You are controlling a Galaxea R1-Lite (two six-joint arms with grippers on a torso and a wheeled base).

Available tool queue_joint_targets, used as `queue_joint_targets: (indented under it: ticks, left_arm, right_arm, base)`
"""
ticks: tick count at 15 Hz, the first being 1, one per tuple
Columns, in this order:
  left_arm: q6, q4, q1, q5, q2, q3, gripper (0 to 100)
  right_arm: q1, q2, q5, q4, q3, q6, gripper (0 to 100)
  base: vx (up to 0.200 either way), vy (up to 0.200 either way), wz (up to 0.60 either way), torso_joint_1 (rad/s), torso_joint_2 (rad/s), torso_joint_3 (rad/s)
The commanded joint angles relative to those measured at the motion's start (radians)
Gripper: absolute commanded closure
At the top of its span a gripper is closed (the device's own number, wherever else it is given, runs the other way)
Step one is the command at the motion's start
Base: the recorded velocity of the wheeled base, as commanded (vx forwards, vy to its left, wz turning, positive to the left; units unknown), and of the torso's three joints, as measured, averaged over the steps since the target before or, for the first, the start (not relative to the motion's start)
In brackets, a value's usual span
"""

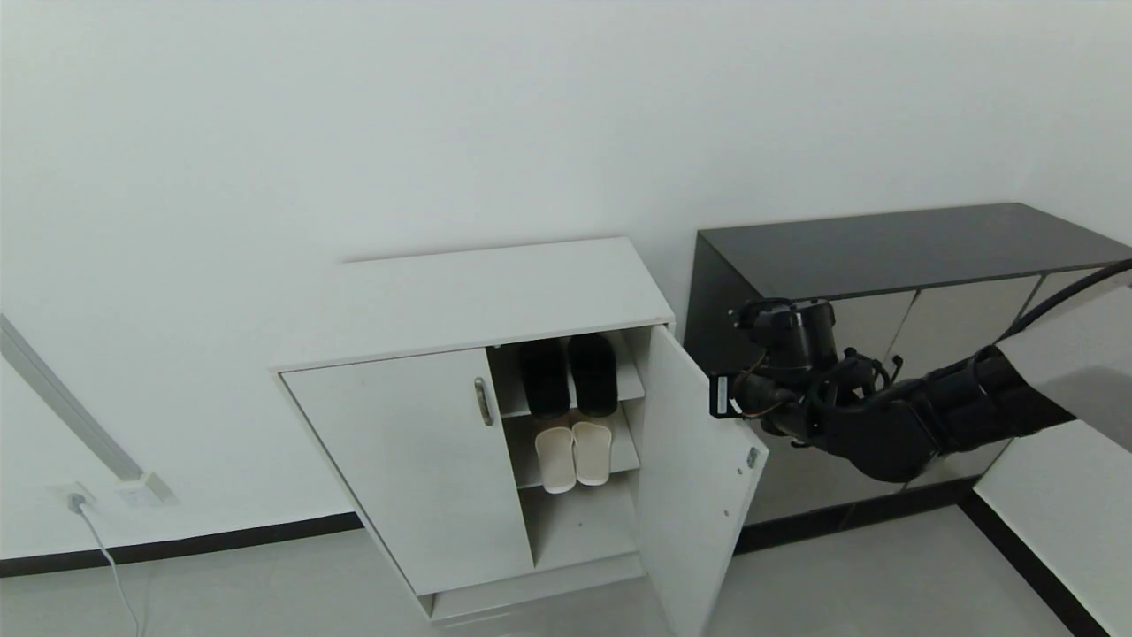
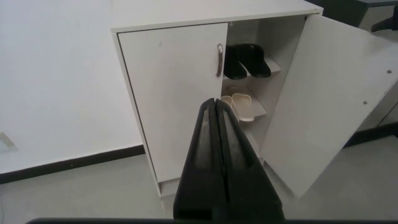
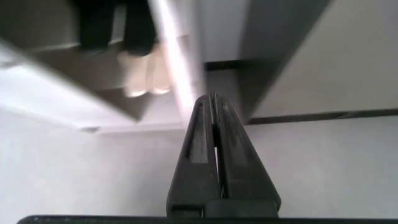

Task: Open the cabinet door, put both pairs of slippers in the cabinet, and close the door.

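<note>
Getting ready to swing the cabinet door shut

Both pairs are sitting inside the cabinet [image 1: 460, 301] at the centre of the head view: the black slippers [image 1: 568, 376] are lying side by side on the upper shelf, and the cream slippers [image 1: 573, 454] are resting on the shelf just below, toes pointing out. So the loading part looks done, and closing seems to be the step in hand. The open door [image 1: 694, 478] is standing swung out toward the lower right of the frame, and the right arm is hanging just beyond its outer face, right of centre. The right hand [image 3: 213, 99] is showing its two fingers pressed together with nothing between them, and the left hand [image 2: 216, 102] is likewise drawn together and holding nothing, facing the cabinet front from farther back.

The next move is probably calling for a flat push on the door's outer face, out near its free edge, following the hinge arc until the panel is meeting the closed door [image 1: 416, 460].

The cabinet is looking like smooth matt white laminate board, square-edged, with a slim curved metal handle [image 1: 482, 401] on the closed door. The slippers are looking like soft moulded foam with broad rounded straps. A dark sideboard [image 1: 884, 248] with a satin top is standing at the right, near the arm
</note>
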Motion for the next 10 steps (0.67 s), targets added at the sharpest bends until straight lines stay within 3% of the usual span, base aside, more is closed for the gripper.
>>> queue_joint_targets:
  ticks: [1,5,7,10]
  left_arm:
    - [0.0,0.0,0.0,0.0,0.0,0.0,100]
    - [-0.002,0.0,0.0,0.0,0.002,0.0,100]
    - [-0.002,0.0,0.0,0.0,0.0,0.0,100]
    - [-0.002,0.0,0.0,0.001,0.0,0.0,100]
  right_arm:
    - [0.072,-0.095,-0.001,-0.003,0.064,0.018,100]
    - [0.132,-0.131,-0.008,-0.075,0.127,0.026,100]
    - [0.14,-0.133,-0.001,-0.178,0.172,0.015,100]
    - [0.138,-0.13,0.013,-0.201,0.181,0.012,100]
  base:
    - [0.0,0.0,0.0,0.0,0.0,0.0]
    - [0.0,0.0,0.0,0.0,0.0,0.0]
    - [0.0,0.0,0.0,0.0,0.0,0.0]
    - [0.0,0.0,0.0,0.0,0.0,0.0]
